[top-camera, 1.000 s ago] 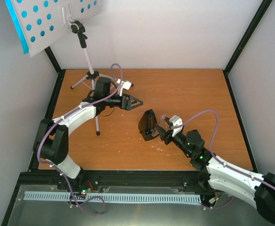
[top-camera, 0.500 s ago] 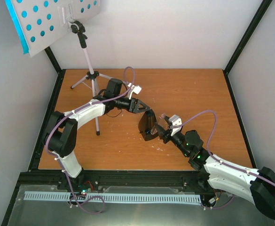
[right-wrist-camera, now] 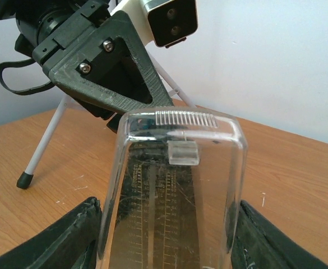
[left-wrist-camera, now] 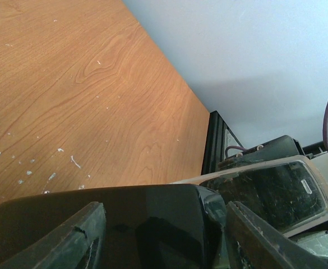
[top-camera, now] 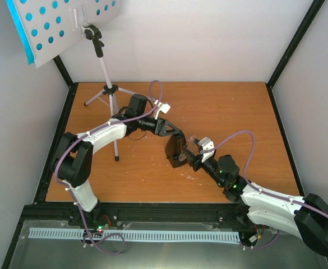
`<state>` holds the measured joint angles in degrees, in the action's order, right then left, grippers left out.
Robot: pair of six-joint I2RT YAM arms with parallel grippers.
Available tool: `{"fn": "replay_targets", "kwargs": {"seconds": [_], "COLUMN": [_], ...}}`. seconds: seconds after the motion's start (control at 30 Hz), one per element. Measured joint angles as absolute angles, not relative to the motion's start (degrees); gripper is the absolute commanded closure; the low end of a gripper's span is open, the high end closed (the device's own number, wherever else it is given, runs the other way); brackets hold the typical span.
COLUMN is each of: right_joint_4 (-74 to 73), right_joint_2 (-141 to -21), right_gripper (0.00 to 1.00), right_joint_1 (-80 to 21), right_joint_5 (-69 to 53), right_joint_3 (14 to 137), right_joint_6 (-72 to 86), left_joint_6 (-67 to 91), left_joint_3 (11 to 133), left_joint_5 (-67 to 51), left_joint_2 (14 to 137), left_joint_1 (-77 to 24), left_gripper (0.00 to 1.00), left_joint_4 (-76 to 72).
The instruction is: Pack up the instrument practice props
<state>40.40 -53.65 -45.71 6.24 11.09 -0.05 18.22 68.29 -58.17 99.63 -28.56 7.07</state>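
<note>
Bounded by white walls (top-camera: 208, 39), a wooden table (top-camera: 236, 112) is seen from above. At the frame's centre the metronome (top-camera: 175, 148) is gripped from two sides. The left arm is bent in from the left, and its left gripper (top-camera: 172, 131) is closed on the top of the black body. The right arm is stretched up from the lower right, with the right gripper (top-camera: 190, 158) closed, jaws part-way apart, on the clear cover (right-wrist-camera: 175, 190). The music stand (top-camera: 104, 67) is set at upper left, with cyan pages (top-camera: 19, 31) on its desk. In the wrist views, too, fingers are seen pressed against the casing.
</note>
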Motion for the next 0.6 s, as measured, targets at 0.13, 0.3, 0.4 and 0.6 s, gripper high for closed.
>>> {"fn": "replay_targets", "kwargs": {"seconds": [0.13, 0.3, 0.4, 0.6], "right_joint_4": [42.28, 43.62, 44.18, 46.76], "right_joint_2": [-55.37, -58.67, -60.12, -61.80], "right_gripper": [0.49, 0.49, 0.49, 0.49], "right_joint_1": [-47.53, -49.43, -50.81, -53.65], "right_joint_5": [8.25, 11.94, 14.46, 19.20], "right_joint_3": [11.07, 11.09, 11.09, 11.09], "right_joint_6": [-0.91, -1.06, -1.06, -0.19], "left_joint_6": [18.22, 18.20, 18.15, 18.02], "left_joint_3": [68.29, 68.29, 68.29, 68.29], "left_joint_5": [-58.30, -58.41, -58.43, -58.41], "left_joint_2": [99.70, 99.81, 99.81, 99.81], "left_joint_1": [-28.67, -28.71, -28.73, -28.77], "left_gripper": [0.43, 0.46, 0.46, 0.46], "left_joint_4": [7.07, 7.07, 7.07, 7.07]}}
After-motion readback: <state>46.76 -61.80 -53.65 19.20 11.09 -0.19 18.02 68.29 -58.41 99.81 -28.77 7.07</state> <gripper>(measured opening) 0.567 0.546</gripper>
